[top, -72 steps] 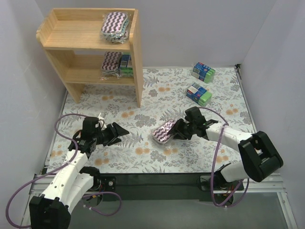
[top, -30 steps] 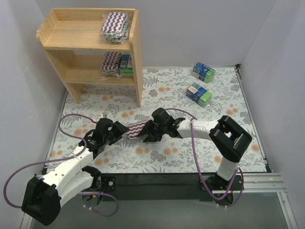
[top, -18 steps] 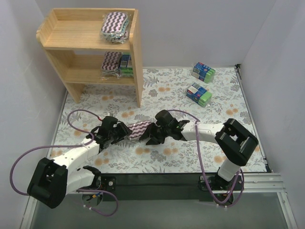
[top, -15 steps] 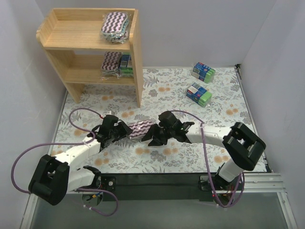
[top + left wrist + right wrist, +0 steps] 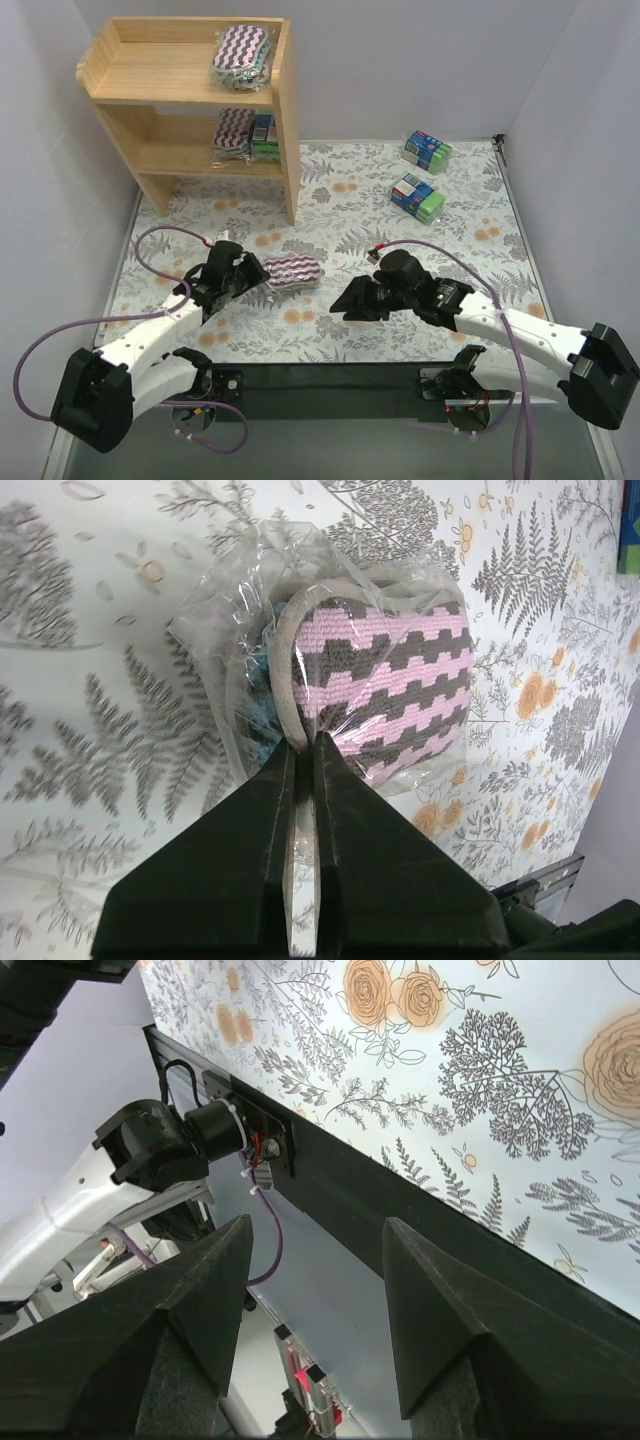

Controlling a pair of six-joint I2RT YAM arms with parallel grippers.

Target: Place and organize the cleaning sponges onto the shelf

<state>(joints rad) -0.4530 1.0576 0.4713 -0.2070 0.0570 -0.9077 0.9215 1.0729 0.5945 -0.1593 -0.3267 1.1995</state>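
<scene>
Top external view: the floral desk (image 5: 350, 205) carries the wooden shelf (image 5: 291, 120) at far left. The left arm (image 5: 160, 325) has its jaws clamped on the clear wrap of a zigzag sponge (image 5: 292, 270) (image 5: 385, 705) at mid-desk. The right arm (image 5: 480, 315) has its jaws apart and empty. The shelf holds a top pad (image 5: 242, 48), and a lower pad (image 5: 234, 128) beside a blue-green pack (image 5: 264, 135). Two loose packs (image 5: 418, 197) lie far right.

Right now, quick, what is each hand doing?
Left hand: closed on the edge of the purple sponge.
Right hand: open, holding nothing.
</scene>
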